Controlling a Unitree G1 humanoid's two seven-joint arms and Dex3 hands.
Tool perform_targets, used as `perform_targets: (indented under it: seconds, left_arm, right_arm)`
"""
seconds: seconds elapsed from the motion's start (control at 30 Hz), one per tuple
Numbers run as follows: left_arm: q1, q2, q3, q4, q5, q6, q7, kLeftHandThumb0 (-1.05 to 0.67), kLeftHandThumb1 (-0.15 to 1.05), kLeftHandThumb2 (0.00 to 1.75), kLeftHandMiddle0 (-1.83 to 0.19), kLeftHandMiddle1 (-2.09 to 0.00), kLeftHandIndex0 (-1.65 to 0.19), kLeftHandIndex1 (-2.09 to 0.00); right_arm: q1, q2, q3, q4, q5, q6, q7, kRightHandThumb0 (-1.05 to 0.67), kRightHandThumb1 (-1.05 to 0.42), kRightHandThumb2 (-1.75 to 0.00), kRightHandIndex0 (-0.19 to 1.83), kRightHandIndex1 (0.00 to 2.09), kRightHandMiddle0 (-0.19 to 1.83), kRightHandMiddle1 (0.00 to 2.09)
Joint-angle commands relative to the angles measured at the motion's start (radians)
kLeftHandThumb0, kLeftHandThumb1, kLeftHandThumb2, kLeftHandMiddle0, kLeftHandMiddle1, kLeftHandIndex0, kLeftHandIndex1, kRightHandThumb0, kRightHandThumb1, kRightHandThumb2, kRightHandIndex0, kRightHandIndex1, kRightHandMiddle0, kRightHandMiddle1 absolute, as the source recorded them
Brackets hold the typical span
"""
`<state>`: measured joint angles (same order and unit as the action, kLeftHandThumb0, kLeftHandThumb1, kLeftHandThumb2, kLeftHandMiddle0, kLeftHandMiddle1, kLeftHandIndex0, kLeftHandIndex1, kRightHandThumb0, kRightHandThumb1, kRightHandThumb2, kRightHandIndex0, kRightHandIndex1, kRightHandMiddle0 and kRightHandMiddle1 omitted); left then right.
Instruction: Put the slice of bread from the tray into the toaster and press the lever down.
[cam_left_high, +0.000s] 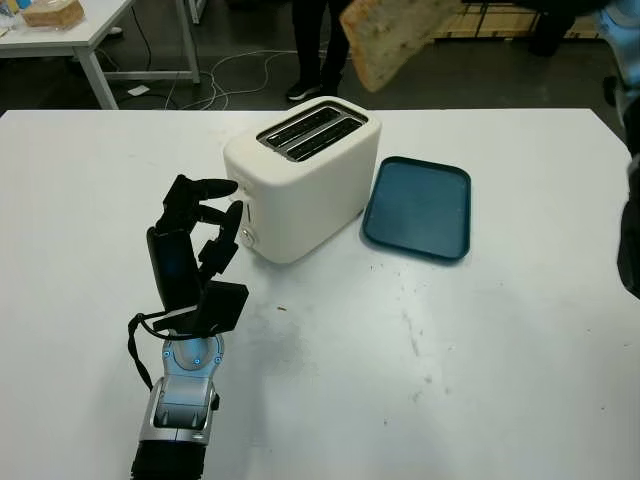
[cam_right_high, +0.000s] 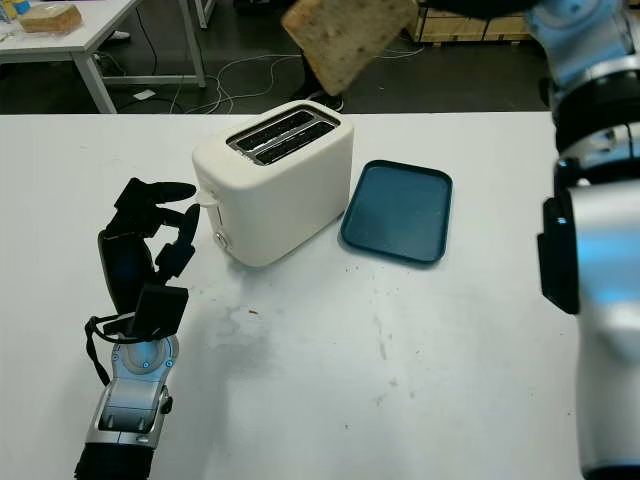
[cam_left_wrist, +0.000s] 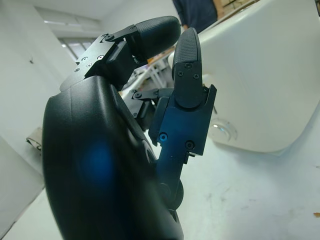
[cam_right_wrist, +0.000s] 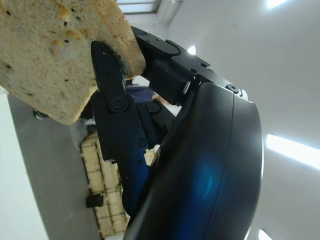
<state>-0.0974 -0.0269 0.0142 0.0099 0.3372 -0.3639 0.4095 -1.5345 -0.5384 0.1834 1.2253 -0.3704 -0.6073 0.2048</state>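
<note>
Hanging high above the white tabletop (cam_left_high: 420, 380), a porous, light-brown slice of bread (cam_left_high: 392, 35) sits nearer the camera than the cream two-slot toaster (cam_left_high: 300, 175) and just to its right in the left eye view, its top cut off by the picture's upper edge. Both slots stand clear, and the dark-teal rectangular plastic tray (cam_left_high: 418, 208) lies flat close beside the toaster's right side. The black three-fingered left hand (cam_left_high: 195, 240) stands upright just beside the toaster's near-left end, fingers curled and holding nothing; bare tabletop stretches wide in front and to the left.

From the right eye view, the same slice is higher than the toaster and nearer the camera, and the robot's silver-and-black right arm (cam_right_high: 590, 200) runs up the right edge. A second white table (cam_right_high: 70, 40) stands at the far left, beyond a dark floor with loose cables.

Close in, the left wrist view sets the curled fingers (cam_left_wrist: 187, 60) against the toaster's smooth end wall, near a round dial; no lettering can be read.

The right wrist view has the right hand (cam_right_wrist: 125, 75) pinching the bread between black fingers (cam_right_wrist: 112, 115), with ceiling lights behind.
</note>
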Motion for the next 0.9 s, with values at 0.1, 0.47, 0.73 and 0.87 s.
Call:
perform_targets:
  seconds: [0.1, 0.47, 0.73, 0.87]
  left_arm:
    - [0.009, -0.008, -0.003, -0.006, -0.005, -0.011, 0.003, -0.4, 0.92, 0.27, -0.55, -1.52, -0.52, -1.14]
    - [0.019, -0.009, -0.002, -0.009, 0.008, -0.011, 0.016, -0.39, 0.92, 0.28, -0.54, -1.52, -0.51, -1.14]
    - [0.024, -0.008, -0.003, -0.007, 0.014, -0.012, 0.026, -0.39, 0.92, 0.27, -0.55, -1.51, -0.51, -1.13]
    - [0.026, -0.014, -0.004, -0.01, 0.008, -0.008, 0.023, -0.39, 0.92, 0.27, -0.55, -1.51, -0.51, -1.13]
  right_arm:
    - [-0.054, 0.052, 0.052, 0.019, -0.068, 0.064, -0.062, -0.52, -0.92, -0.2, 0.82, 1.41, 0.86, 0.83]
    - [-0.032, 0.165, 0.127, 0.056, -0.153, 0.093, -0.134, -0.45, -0.92, -0.19, 0.92, 1.09, 0.9, 0.67]
    - [0.01, 0.202, 0.164, 0.073, -0.176, 0.106, -0.137, -0.46, -0.92, -0.16, 0.85, 1.23, 0.88, 0.77]
    - [0.03, 0.207, 0.196, 0.08, -0.209, 0.109, -0.154, -0.41, -0.92, -0.14, 0.86, 1.24, 0.87, 0.79]
